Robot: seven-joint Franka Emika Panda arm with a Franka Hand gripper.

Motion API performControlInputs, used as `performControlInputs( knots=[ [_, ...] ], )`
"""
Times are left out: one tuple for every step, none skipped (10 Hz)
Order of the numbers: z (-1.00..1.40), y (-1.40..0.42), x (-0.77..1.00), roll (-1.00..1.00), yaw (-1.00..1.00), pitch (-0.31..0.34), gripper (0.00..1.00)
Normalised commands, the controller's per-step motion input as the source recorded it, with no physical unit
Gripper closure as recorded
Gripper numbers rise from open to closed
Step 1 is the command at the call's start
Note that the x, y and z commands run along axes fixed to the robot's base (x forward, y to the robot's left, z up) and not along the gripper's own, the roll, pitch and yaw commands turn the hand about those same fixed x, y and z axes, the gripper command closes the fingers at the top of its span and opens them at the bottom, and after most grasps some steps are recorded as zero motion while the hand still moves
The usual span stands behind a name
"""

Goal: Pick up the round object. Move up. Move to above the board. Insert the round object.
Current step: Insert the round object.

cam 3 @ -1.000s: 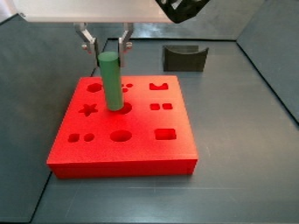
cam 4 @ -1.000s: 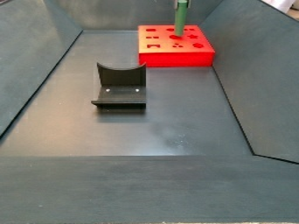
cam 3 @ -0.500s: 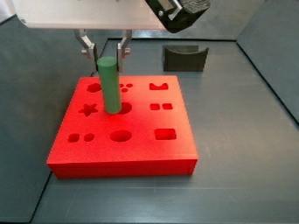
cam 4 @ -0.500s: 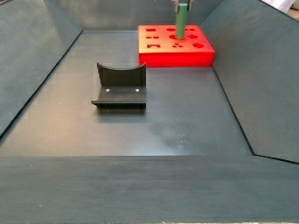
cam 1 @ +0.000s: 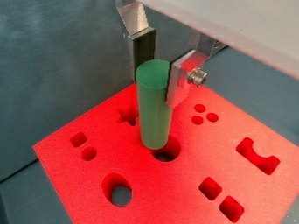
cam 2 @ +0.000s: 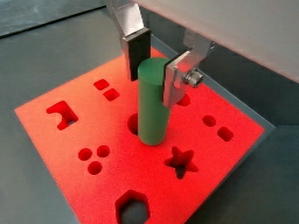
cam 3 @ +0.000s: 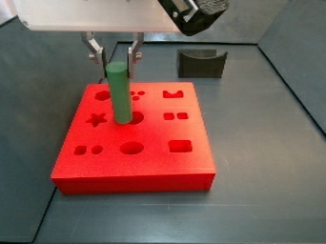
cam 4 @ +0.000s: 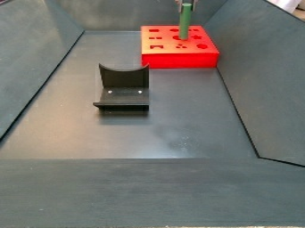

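Note:
The green round object (cam 3: 118, 93) is held upright beside a round hole near the middle of the red board (cam 3: 140, 162), its lower end outside the hole. It shows in both wrist views (cam 1: 152, 105) (cam 2: 149, 101) and far back in a side view (cam 4: 186, 16). My gripper (cam 3: 113, 59) is at the peg's top, with a silver finger on each side. The fingers press against the peg, so the gripper is shut on it. The board also shows in the other views (cam 1: 117, 166) (cam 2: 82, 122) (cam 4: 179, 55).
The dark fixture (cam 3: 200, 63) with a curved notch stands on the grey floor apart from the board, also in a side view (cam 4: 121, 87). Sloping grey walls (cam 4: 36, 80) enclose the floor. The board's other cut-outs include a star (cam 3: 95, 119) and squares.
The peg has come a little lower beside the hole. The fingers are still closed on the peg's top.

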Motion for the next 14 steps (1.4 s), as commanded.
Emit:
performControlInputs(
  knots=[
    [-0.24,0.0,0.0,0.0,0.0,-0.031,1.0],
    [-0.26,0.0,0.0,0.0,0.0,-0.027,1.0],
    [-0.26,0.0,0.0,0.0,0.0,-0.026,1.0],
    [-0.27,0.0,0.0,0.0,0.0,-0.027,1.0],
    [-0.28,0.0,0.0,0.0,0.0,-0.033,1.0],
    [-0.3,0.0,0.0,0.0,0.0,-0.033,1.0],
    [-0.31,0.0,0.0,0.0,0.0,-0.039,1.0],
    [-0.33,0.0,0.0,0.0,0.0,-0.047,1.0],
    [-0.33,0.0,0.0,0.0,0.0,-0.044,1.0],
    [-0.32,0.0,0.0,0.0,0.0,-0.047,1.0],
    [-0.33,0.0,0.0,0.0,0.0,-0.049,1.0],
    [-0.33,0.0,0.0,0.0,0.0,-0.053,1.0],
    [-0.34,0.0,0.0,0.0,0.0,-0.054,1.0],
    [-0.35,0.0,0.0,0.0,0.0,-0.06,1.0]
  ],
)
